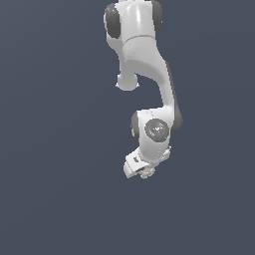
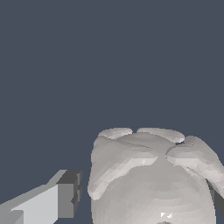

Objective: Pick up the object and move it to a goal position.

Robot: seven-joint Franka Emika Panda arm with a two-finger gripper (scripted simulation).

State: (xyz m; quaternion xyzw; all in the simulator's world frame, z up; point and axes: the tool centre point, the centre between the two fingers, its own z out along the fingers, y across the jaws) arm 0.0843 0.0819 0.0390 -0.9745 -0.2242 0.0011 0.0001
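The object (image 2: pixel 153 179) is a lumpy off-white rounded thing with a knobby top, and it fills the space between my fingers in the wrist view. One finger (image 2: pixel 65 199) stands a small gap away from it. The other finger (image 2: pixel 217 199) is mostly hidden behind its far side. My gripper (image 2: pixel 144 197) is open around the object. In the exterior view the gripper (image 1: pixel 143 171) points down at the end of the white arm. The object (image 1: pixel 147 174) shows only as a small pale lump at the fingertips.
The white Panda arm (image 1: pixel 144 64) reaches down from the top of the exterior view. Everything stands against a plain dark blue-grey ground (image 1: pixel 50 199). No goal marker shows.
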